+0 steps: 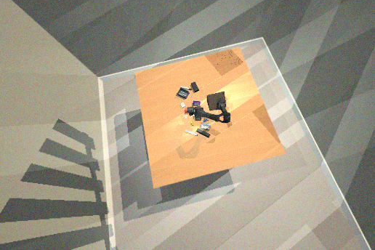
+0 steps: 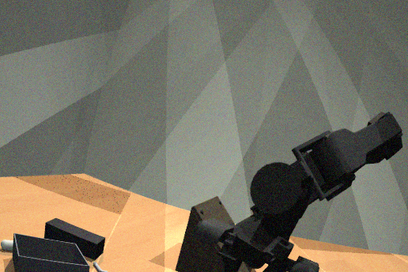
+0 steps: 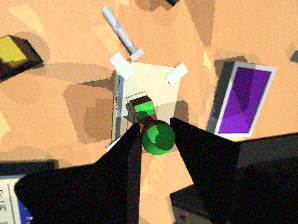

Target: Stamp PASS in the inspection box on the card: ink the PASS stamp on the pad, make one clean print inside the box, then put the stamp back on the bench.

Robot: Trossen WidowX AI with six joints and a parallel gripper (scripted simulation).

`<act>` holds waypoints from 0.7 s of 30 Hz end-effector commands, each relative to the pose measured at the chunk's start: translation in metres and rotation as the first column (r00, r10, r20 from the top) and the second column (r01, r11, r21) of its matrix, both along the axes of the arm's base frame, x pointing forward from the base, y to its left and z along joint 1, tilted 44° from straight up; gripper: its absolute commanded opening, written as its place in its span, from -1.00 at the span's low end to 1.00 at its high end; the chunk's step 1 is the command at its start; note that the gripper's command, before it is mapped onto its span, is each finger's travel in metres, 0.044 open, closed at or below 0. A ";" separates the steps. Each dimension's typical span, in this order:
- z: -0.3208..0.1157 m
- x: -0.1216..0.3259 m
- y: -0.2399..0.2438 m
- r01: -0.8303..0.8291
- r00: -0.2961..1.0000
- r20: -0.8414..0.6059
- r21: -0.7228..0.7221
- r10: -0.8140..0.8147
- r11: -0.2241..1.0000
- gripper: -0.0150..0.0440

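Note:
The stamp with a green round knob (image 3: 158, 137) and a green patch on its brown block is between the fingers of my gripper (image 3: 154, 125), which is shut on it. In the wrist view it stands over the cream card (image 3: 161, 82), with its block at the outlined box (image 3: 137, 95). Whether its face touches the card is hidden, and so is any print under it. White tape pieces lie at the card's corners. The purple ink pad (image 3: 244, 100) (image 1: 196, 103) lies open to the right of the card in the wrist view.
A bolt (image 3: 120, 31) lies beyond the card. A dark block with a yellow top (image 3: 12, 50) is at the left, a blue and white box (image 3: 10, 192) (image 1: 206, 126) at lower left. A black tray (image 1: 183, 93) and a black block (image 1: 195, 86) stand farther off.

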State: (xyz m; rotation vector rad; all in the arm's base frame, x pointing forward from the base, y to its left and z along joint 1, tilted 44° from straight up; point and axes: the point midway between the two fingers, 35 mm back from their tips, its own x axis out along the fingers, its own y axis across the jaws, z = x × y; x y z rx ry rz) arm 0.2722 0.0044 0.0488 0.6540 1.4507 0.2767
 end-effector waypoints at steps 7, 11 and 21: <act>-0.001 0.001 0.002 0.004 1.000 0.002 0.004 -0.004 1.000 -0.49; -0.001 0.001 0.003 0.004 1.000 0.002 0.004 -0.004 1.000 -0.49; -0.002 0.001 0.004 0.004 1.000 0.002 0.004 -0.004 1.000 -0.49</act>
